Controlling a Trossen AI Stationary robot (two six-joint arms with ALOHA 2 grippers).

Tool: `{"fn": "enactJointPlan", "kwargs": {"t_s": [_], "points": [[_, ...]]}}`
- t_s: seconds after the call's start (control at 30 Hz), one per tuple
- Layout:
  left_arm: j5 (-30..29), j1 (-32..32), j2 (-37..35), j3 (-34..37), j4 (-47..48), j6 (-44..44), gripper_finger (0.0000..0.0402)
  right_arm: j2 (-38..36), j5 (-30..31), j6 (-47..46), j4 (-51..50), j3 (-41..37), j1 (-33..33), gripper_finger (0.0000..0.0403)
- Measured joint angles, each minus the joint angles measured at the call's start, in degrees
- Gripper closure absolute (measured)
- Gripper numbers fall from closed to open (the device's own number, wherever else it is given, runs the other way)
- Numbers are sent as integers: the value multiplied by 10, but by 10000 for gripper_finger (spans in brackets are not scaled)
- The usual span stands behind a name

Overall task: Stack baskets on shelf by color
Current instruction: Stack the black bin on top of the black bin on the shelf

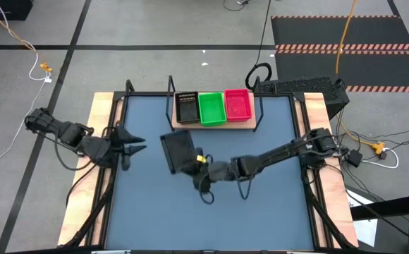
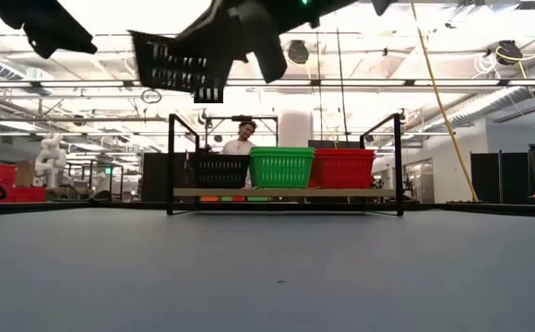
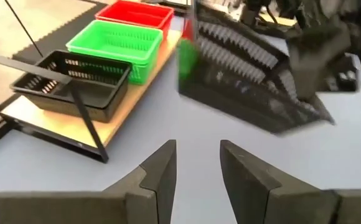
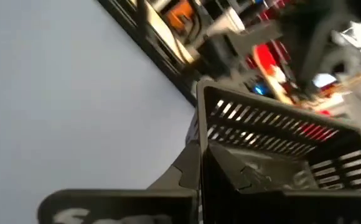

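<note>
The shelf (image 1: 241,123) stands at the table's far edge with a black basket (image 1: 187,108) at its left, a green stack (image 1: 211,107) in the middle and a pink-red stack (image 1: 238,104) at its right. My right gripper (image 1: 194,164) is over the table's middle, shut on another black basket (image 1: 177,149). In the low view this basket (image 2: 177,63) hangs tilted high above the tabletop. My left gripper (image 3: 196,167) is open near the table's left edge and points at the held basket (image 3: 249,74). My right gripper holds the black basket by one wall (image 4: 206,163), with one finger (image 4: 187,171) outside that wall; the other finger is inside the basket. It comes level from the table's right. The basket is lifted clear and tilted.
Black wire uprights (image 2: 171,164) stand at both ends of the shelf. Wooden side boards (image 1: 100,134) line the table's left and right edges. A person (image 2: 242,138) shows behind the shelf in the low view. Bare blue-grey tabletop (image 1: 261,204) lies near the front.
</note>
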State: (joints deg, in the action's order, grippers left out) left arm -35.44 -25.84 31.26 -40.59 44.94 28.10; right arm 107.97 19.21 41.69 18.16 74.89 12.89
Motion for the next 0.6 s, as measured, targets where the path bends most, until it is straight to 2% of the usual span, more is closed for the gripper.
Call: {"fn": "enactJointPlan", "kwargs": {"t_s": [0.17, 0.3, 0.47, 0.6], "points": [[-13, -2, -26, 18, 1, -6, 277, -23, -23, 71, -8, 0, -92, 398], [-22, -2, -23, 20, 11, -20, 277, -19, -113, 126, -9, 0, -184, 398], [-28, -2, -21, 20, 20, -23, 277, -14, -167, 111, -9, -1, -273, 398], [-76, -1, -21, 20, 20, -36, 277, -15, -218, 102, -17, -1, -307, 398]]}}
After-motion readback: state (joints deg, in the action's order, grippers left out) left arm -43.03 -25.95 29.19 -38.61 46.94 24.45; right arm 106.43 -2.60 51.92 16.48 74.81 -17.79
